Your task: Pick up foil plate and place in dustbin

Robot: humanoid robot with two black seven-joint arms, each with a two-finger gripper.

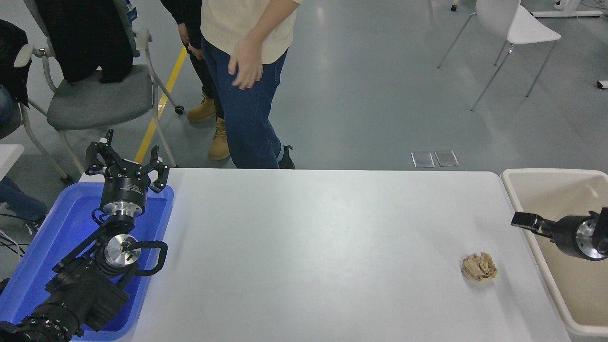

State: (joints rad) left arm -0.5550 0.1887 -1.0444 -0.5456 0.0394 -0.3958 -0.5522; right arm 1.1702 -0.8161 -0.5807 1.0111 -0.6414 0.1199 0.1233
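The foil plate does not show anywhere in the head view. The beige dustbin (532, 190) stands at the table's right end, and the part of its inside that shows is bare. My right gripper (525, 221) comes in from the right edge and hangs over the bin's left rim, pointing left toward the table, with nothing seen in it. My left gripper (126, 164) is parked at the lower left over the blue tray, open and empty.
A crumpled tan paper wad (479, 266) lies on the white table (323, 247) near the bin. A blue tray (57, 228) sits at the left under the left arm. Two people (242, 71) stand at the far side. Chairs stand behind.
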